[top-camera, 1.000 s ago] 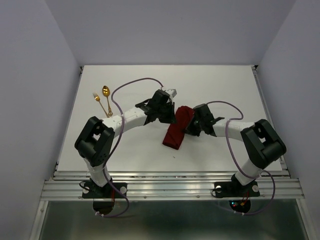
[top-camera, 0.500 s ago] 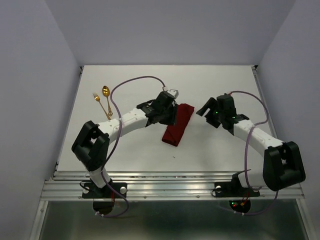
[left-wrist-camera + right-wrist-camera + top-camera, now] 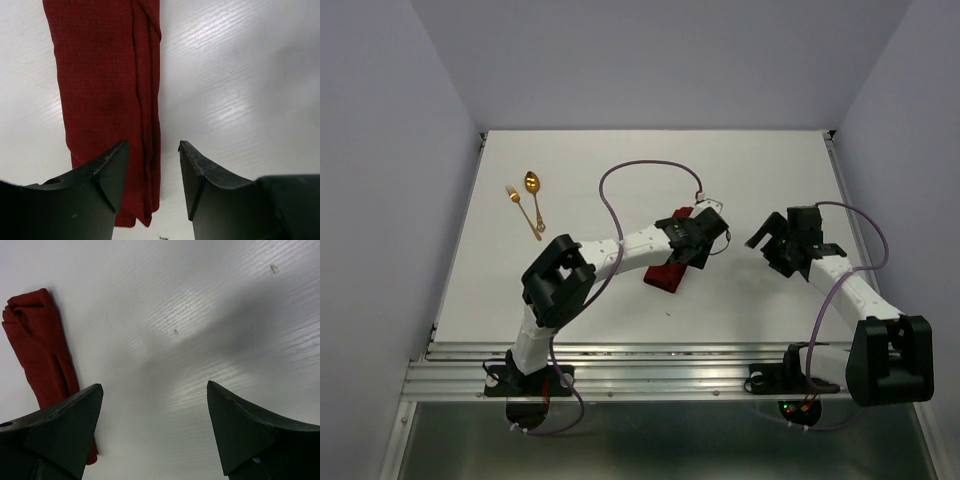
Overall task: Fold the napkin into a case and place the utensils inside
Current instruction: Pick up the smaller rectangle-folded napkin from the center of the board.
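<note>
1. The napkin (image 3: 664, 277) lies flat near the centre of the worktop (image 3: 620, 160), folded into a narrow oblong strip. In the top view the left arm hides its middle part.
2. The left pincer (image 3: 152, 147) hangs over one long edge of the strip. Its jaws are parted and grip nothing. Contact between fingertip and cloth cannot be determined.
3. The right pincer (image 3: 155, 387) stands wide open and empty above bare worktop, to the right of the strip.
4. The spoon (image 3: 532, 184) and fork (image 3: 523, 212) lie side by side at the far left, well apart from the napkin.
</note>
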Controlling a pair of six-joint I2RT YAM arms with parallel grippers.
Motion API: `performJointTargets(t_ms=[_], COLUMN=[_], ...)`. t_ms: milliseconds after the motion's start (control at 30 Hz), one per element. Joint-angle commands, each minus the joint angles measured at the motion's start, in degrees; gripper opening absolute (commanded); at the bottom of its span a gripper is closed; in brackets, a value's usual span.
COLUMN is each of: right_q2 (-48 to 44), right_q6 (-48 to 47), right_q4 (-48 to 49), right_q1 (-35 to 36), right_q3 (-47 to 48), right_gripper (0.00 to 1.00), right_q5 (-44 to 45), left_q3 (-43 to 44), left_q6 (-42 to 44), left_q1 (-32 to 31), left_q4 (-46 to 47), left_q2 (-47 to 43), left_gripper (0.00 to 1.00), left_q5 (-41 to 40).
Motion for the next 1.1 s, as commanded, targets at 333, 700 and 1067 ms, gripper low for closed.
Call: performJointTargets(t_ms=[333,700,1067], right_q2=[1.2,1.7,1.3], right_q6=[-3.8,-5.2,-5.2], right_q4=[-0.4,0.1,0.0], right_q1=[0.0,0.0,0.0], right_q3=[0.8,1.0,1.6], right_gripper=[0.89,0.89,0.85], right_q5=[-2.1,-3.3,-4.2], left_q3=[7.1,10.5,7.2], left_q6=[-0.4,0.1,7.7], left_q1=[-3.0,-3.1,-2.1], left_q4=[-4.2,-6.1,0.1], left_q2=[8.1,14.3,9.5], left_gripper=[0.52,0.3,0.0], left_q5=[-11.9,-15.5,-2.0])
